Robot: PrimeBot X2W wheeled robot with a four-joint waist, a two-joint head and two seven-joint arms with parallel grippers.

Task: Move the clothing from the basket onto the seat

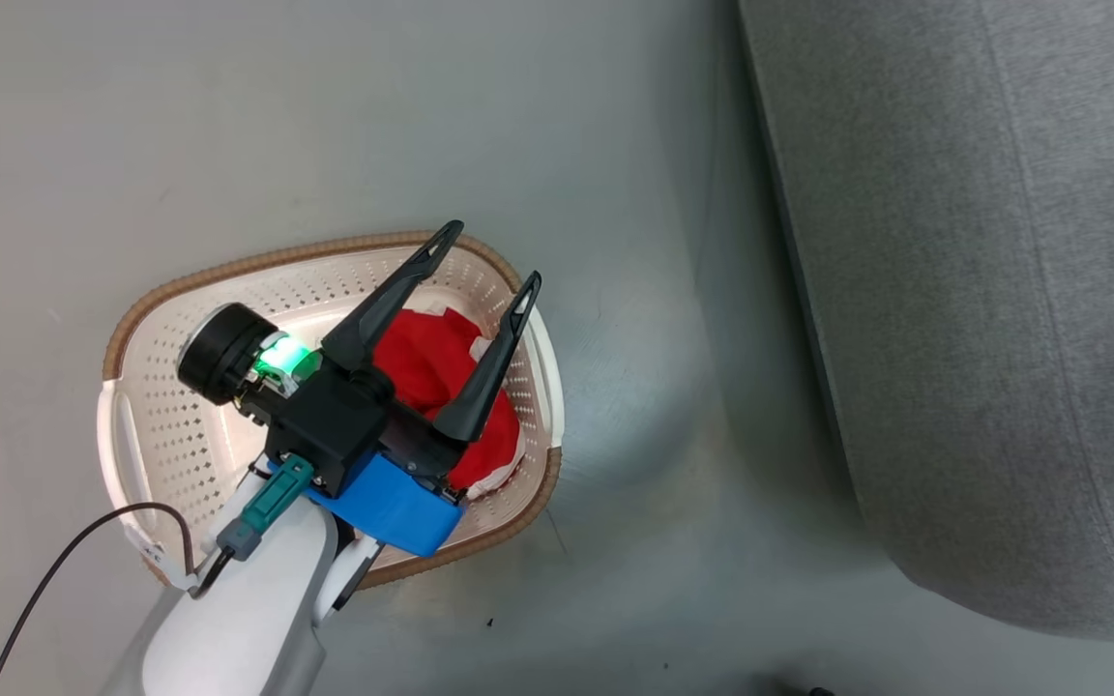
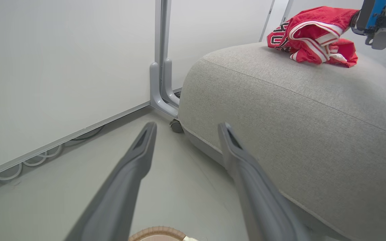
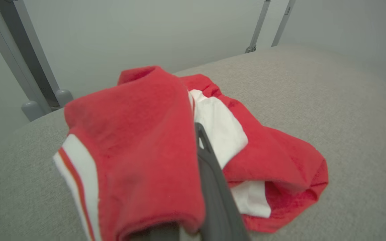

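On the seat, crumpled red-and-white striped clothing lies bunched.

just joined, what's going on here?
A laundry move, about half done. The right gripper is shut on a red jersey that lies on the sofa. The other red garment is in the basket on the floor, and the left gripper hangs open over it.

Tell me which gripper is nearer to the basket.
Left. The left gripper hovers open directly above the basket; the right gripper is away over the seat, shut on a red garment lying there.
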